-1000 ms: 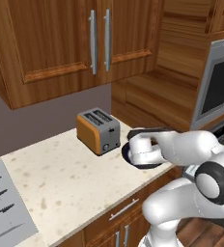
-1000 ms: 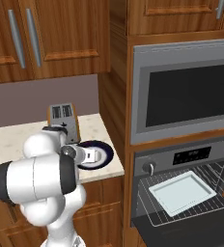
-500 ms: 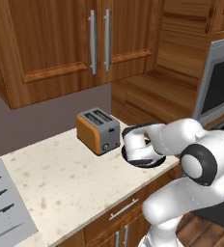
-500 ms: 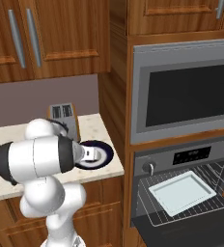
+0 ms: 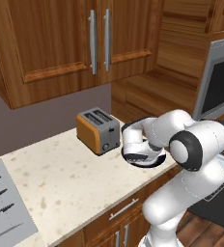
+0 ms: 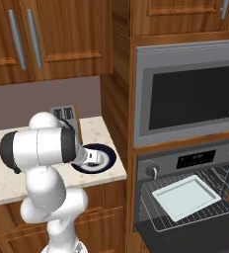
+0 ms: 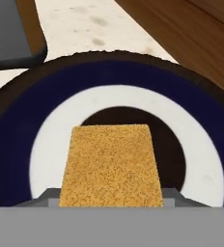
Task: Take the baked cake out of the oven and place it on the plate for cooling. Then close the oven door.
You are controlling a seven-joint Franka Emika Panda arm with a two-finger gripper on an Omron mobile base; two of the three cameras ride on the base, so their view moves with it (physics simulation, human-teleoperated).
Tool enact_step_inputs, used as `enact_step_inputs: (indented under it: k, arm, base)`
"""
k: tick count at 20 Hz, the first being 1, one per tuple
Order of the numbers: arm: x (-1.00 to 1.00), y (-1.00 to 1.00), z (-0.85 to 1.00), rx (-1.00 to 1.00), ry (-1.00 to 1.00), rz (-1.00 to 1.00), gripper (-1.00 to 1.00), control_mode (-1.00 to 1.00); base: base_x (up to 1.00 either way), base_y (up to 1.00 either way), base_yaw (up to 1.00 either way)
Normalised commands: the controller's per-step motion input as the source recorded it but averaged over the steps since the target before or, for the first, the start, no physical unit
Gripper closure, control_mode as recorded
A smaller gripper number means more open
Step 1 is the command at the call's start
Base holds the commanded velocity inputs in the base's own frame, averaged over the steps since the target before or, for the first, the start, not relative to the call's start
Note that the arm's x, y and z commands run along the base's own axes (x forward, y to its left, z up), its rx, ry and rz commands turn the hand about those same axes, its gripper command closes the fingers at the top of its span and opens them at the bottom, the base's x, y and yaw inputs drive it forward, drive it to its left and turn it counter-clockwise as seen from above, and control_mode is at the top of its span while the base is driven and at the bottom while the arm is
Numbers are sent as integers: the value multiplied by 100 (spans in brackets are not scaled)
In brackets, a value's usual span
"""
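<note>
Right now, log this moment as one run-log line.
stage: placing | cake: between fingers, over plate centre | plate: on counter beside toaster | oven door: open | tray: on rack

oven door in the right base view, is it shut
No, the oven door hangs open below the cavity, leaving the wire rack and the pale tray on it exposed.

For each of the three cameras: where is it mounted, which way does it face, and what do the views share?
Left base view: behind the arm's left, facing toaster, counter, cupboards; arm at lower right.
Right base view: behind its right, facing open oven with baking tray, microwave; arm at lower left.
Hand view: on the hand, looking at cake over plate.
Shared: plate, toaster.
</note>
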Motion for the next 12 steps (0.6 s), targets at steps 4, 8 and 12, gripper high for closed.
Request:
enact_step_inputs:
  k: [4, 8, 12]
  arm:
    - [26, -19, 27, 0, 16, 0, 100, -100]
    - [26, -17, 28, 0, 17, 0, 100, -100]
    - [31, -12, 29, 0, 17, 0, 100, -100]
  base:
    - [0, 0, 0]
    - [0, 0, 0]
    - [0, 0, 0]
